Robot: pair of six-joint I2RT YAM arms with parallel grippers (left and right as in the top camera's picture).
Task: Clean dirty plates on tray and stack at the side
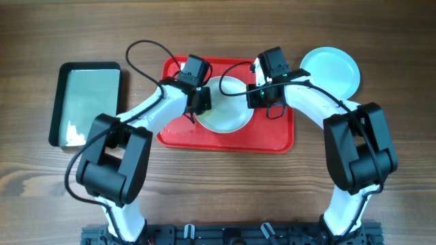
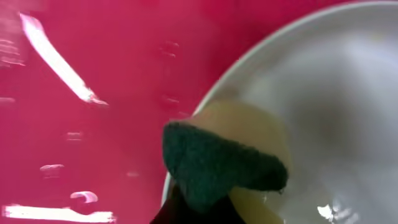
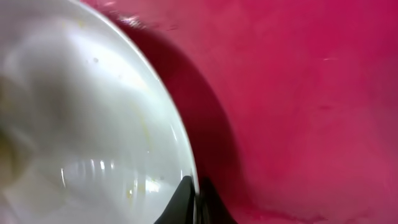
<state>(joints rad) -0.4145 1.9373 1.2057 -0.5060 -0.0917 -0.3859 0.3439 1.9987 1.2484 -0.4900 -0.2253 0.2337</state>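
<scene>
White plate (image 1: 228,109) lies mid-tray (image 1: 272,139), with the right jaws pinching its right-hand rim and the left jaws clamped on a sponge (image 2: 224,165) laid at the opposite edge. Risk: the rim hold is thin and the plastic looks slick, so a hard scrub stroke could twist the plate loose or skid it across the tray. One aqua plate (image 1: 330,71) sits on the counter beside the tray's far right corner.

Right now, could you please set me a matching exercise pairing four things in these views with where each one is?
Things:
1. white plate
2. aqua plate
3. sponge
4. dark tray

Places:
A. left of the red tray, apart from it
B. in the left gripper, at the white plate's rim
C. on the red tray
D. off the red tray, to its right

Pairs: 1-C; 2-D; 3-B; 4-A
</scene>
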